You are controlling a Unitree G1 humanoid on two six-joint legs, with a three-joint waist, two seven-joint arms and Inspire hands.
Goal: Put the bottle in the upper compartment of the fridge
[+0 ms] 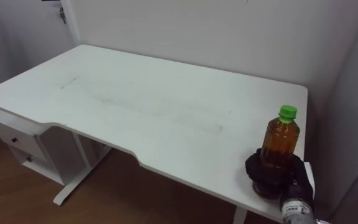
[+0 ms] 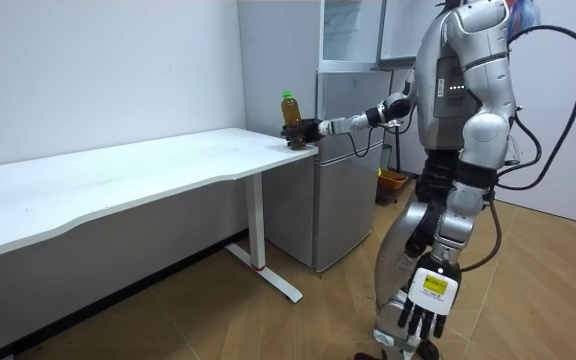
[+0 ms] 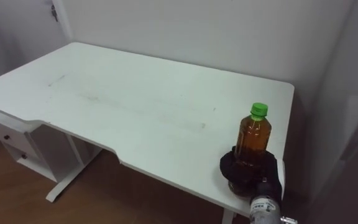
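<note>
A bottle (image 1: 280, 140) of amber drink with a green cap stands upright on the near right corner of the white table (image 1: 135, 93). My right hand (image 1: 272, 174) comes in from the lower right, its dark fingers curled round the bottle's lower part. In the room view the bottle (image 2: 289, 108) is at the table end nearest the grey fridge (image 2: 353, 180), with my right hand (image 2: 306, 131) on it at the end of an outstretched arm. I stand upright beside the fridge, facing the table. My left hand (image 2: 420, 312) hangs by my side with relaxed fingers.
A white drawer unit (image 1: 23, 140) stands under the table's left end. The fridge's grey side (image 1: 353, 93) rises close to the table's right edge. The fridge's upper compartment stands open. Wooden floor lies around me.
</note>
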